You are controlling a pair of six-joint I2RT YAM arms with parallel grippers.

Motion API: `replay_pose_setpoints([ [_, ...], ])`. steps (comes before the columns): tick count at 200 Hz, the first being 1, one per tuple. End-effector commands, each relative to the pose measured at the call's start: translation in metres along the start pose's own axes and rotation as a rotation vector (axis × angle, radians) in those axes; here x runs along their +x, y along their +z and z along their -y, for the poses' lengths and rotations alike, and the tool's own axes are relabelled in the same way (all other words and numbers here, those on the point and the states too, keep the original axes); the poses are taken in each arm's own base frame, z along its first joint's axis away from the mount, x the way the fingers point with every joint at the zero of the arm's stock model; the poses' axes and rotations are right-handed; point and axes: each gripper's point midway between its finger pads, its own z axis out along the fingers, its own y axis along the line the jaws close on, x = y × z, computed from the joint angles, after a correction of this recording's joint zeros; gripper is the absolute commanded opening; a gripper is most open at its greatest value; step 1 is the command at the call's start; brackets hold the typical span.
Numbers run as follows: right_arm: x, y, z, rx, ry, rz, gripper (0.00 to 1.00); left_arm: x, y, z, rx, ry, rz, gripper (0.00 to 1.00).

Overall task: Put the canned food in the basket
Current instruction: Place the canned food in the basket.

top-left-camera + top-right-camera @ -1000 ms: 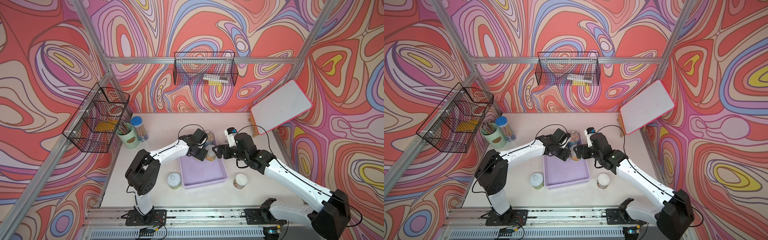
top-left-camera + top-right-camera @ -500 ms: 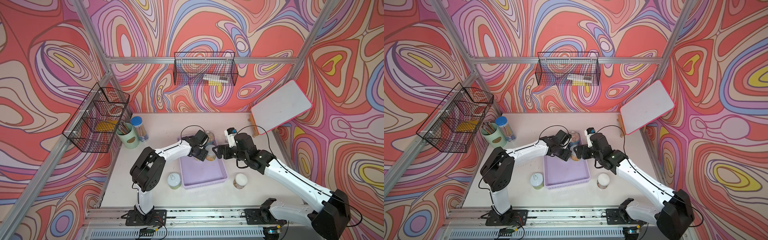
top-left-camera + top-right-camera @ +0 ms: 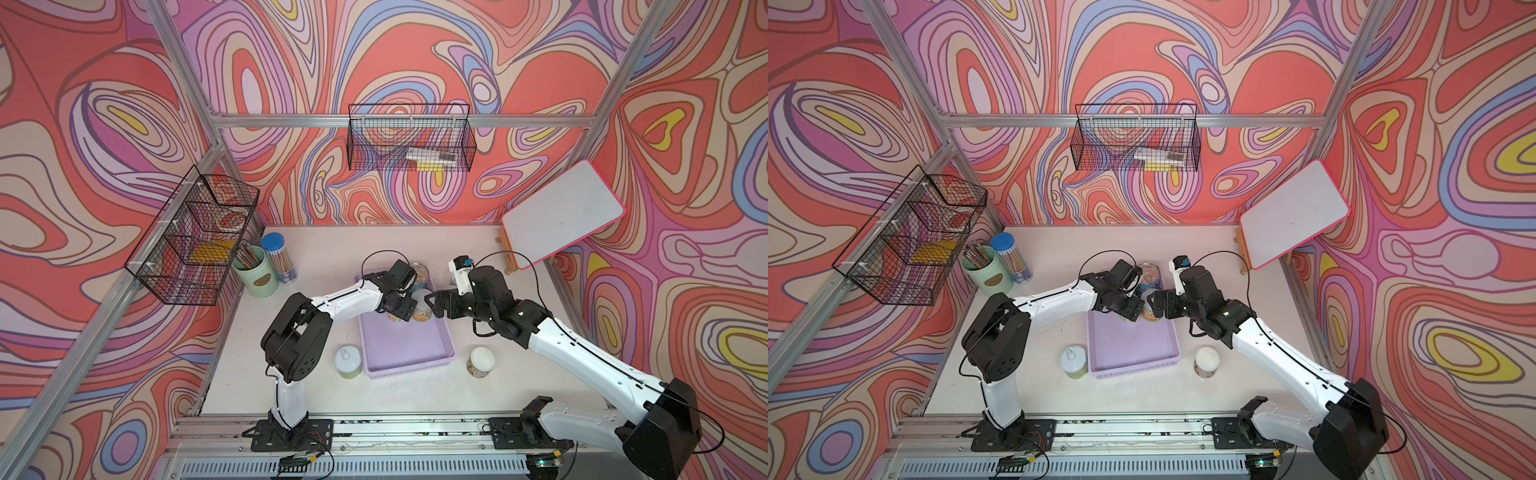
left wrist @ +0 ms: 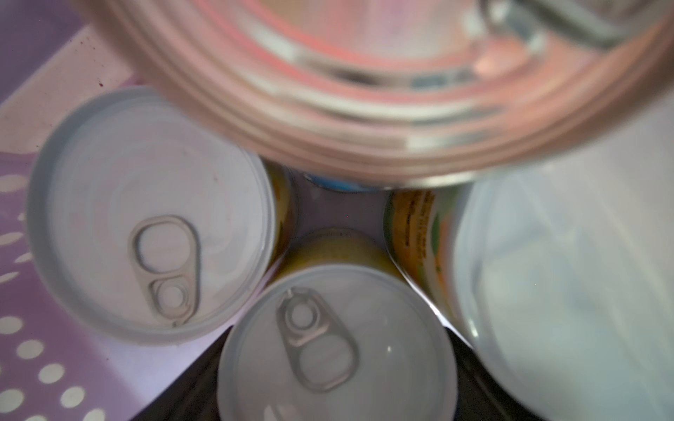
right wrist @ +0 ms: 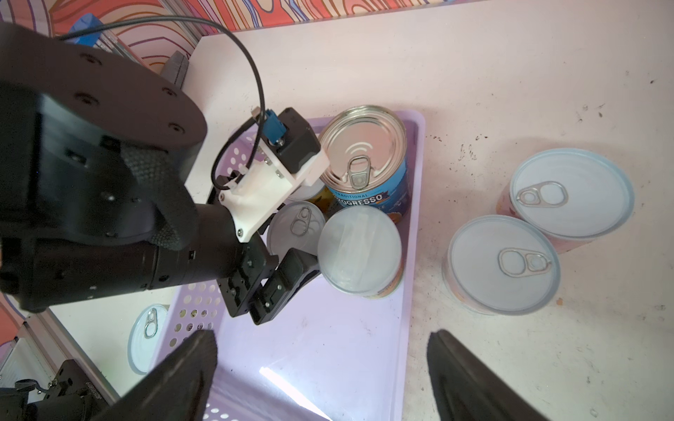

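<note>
The lavender basket [image 3: 409,353] [image 3: 1133,349] [image 5: 328,346] holds canned food at its far end: a taller blue-label can [image 3: 420,274] [image 5: 368,160], a plastic-lidded can [image 5: 359,249] and two pull-tab cans [image 4: 335,342] [image 4: 149,218]. My left gripper [image 3: 399,313] reaches down there. It is open, its fingers [image 5: 288,277] on either side of the nearer pull-tab can [image 5: 293,226], which stands on the basket floor. My right gripper [image 3: 432,301] [image 5: 324,379] hangs open and empty over the basket's right side. Loose cans stand on the table left [image 3: 348,362] and right [image 3: 481,361] of the basket, and two more [image 5: 501,262] [image 5: 570,193] lie under the right arm.
A mint pencil cup [image 3: 255,270] and a blue-capped pencil tube [image 3: 279,257] stand at the back left. A whiteboard [image 3: 563,214] leans at the back right. Black wire baskets hang on the left wall [image 3: 195,241] and the back wall [image 3: 409,137].
The left arm's elbow has shifted slightly right while its gripper stays over the basket's far end. The right arm has not moved.
</note>
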Motion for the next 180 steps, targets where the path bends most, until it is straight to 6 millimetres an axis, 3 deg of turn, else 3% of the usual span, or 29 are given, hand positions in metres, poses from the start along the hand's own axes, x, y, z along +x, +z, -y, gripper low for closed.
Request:
replay_pose_setpoints([
  [1, -0.007, -0.002, -0.001, -0.004, 0.010, 0.014, 0.92, -0.018, -0.002, 0.003, 0.022, -0.029, 0.071, 0.87],
  [93, -0.005, -0.001, 0.000, 0.000, 0.012, 0.010, 0.91, -0.017, -0.017, 0.000, 0.014, -0.050, 0.080, 0.89],
  [180, -0.004, 0.006, 0.003, 0.018, 0.024, -0.004, 0.91, -0.021, -0.069, 0.000, 0.036, -0.073, 0.151, 0.91],
])
